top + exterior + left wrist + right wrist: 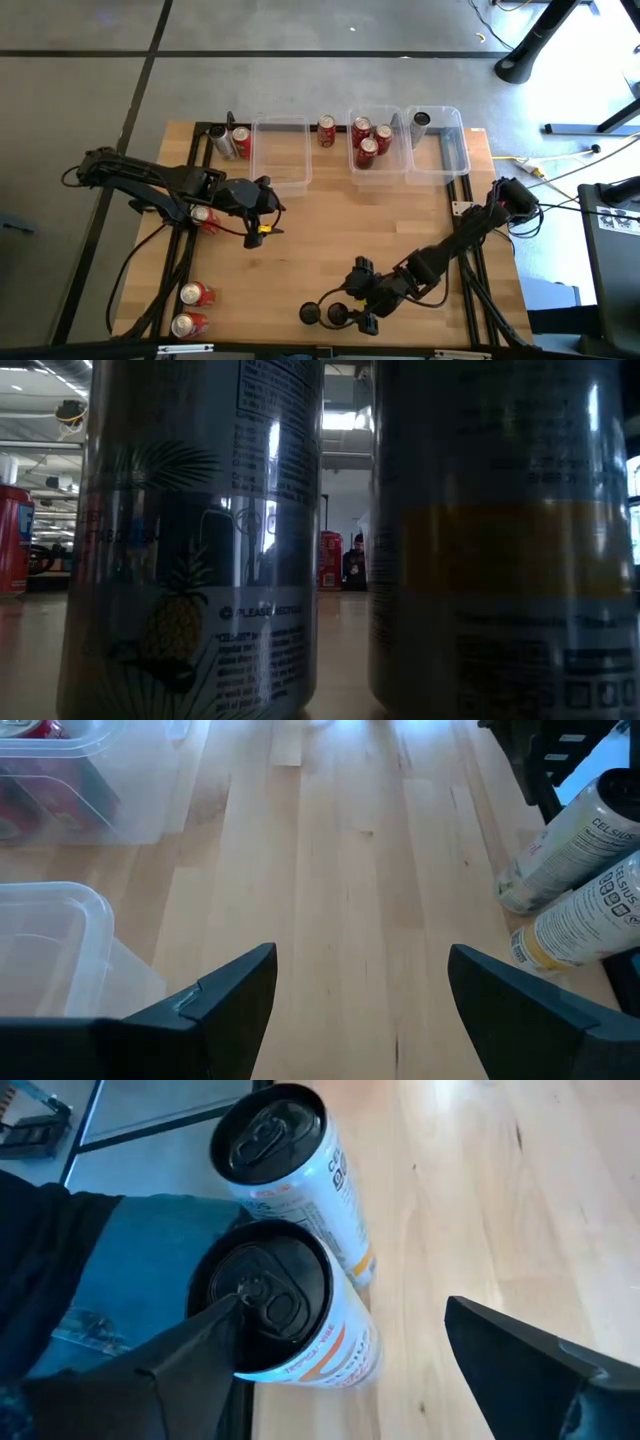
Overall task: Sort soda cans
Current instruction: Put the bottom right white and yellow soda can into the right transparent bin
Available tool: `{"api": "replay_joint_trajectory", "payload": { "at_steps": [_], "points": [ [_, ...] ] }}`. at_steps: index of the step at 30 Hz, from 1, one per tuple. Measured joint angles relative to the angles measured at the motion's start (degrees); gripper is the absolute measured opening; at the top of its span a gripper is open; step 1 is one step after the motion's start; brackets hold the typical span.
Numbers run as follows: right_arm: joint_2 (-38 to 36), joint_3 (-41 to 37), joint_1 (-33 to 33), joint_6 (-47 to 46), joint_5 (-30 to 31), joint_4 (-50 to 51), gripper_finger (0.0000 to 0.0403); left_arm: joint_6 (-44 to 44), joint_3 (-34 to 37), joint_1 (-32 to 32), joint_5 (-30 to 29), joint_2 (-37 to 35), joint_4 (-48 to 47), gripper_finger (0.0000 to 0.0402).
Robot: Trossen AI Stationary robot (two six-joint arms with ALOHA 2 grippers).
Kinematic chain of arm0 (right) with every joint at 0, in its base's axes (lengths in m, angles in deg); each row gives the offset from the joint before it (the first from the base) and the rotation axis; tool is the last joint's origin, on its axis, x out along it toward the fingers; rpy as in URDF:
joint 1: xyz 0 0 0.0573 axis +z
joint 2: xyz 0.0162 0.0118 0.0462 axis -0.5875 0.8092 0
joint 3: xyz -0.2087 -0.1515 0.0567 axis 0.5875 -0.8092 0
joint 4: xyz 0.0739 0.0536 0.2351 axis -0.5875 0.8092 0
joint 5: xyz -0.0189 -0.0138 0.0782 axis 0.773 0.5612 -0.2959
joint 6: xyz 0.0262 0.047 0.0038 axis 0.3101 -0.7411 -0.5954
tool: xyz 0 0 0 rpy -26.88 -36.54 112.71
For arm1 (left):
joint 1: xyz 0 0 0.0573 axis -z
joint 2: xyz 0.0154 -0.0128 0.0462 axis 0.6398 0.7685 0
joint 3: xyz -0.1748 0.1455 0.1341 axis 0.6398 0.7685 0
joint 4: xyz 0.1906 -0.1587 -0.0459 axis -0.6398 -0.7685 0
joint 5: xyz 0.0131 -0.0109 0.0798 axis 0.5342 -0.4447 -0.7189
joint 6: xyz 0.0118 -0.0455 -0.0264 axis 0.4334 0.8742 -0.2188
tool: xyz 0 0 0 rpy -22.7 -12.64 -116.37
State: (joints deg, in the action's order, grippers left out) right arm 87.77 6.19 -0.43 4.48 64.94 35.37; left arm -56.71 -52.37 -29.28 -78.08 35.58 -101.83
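Right now your right pincer (352, 300) sits low at the near edge of the bench (330, 230), jaws spread wide and holding nothing. Just to its left stand two black-topped cans (322, 314), white-bodied in the right wrist view, side by side at the bench's near edge; one finger (190, 1350) overlaps the rim of the nearer can (285, 1320), though you cannot tell whether it touches.

Your left pincer (262, 212) hovers over the left-middle of the bench, jaws likewise apart and empty, with bare wood between its fingers (225, 995).

Along the far edge you have three clear bins in a row. The left bin (281, 150) looks empty, the middle bin (376, 170) holds three red cans (370, 140), and the right bin (450, 150) holds one dark-topped can (421, 119) in its far corner. One red can (326, 131) stands on the bench between the left and middle bins. Left of the left bin, a silver can and a red can (232, 142) stand together.

Another red can (203, 217) stands under the left arm, and two more red cans (192, 308) stand at the near left corner
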Motion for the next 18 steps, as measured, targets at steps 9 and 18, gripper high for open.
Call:
{"api": "replay_joint_trajectory", "payload": {
  "at_steps": [9,18],
  "points": [
    [-0.27,-0.09,-1.16,3.06,1.52,0.42,0.0342,-0.04,0.0,-0.02,0.01,0.0,-0.03,0.0282],
    [-2.81,-0.29,-3.15,3.46,3.34,4.16,0.0342,0.0,0.0,-0.02,-0.01,0.0,-0.31,0.0282]
  ]
}}
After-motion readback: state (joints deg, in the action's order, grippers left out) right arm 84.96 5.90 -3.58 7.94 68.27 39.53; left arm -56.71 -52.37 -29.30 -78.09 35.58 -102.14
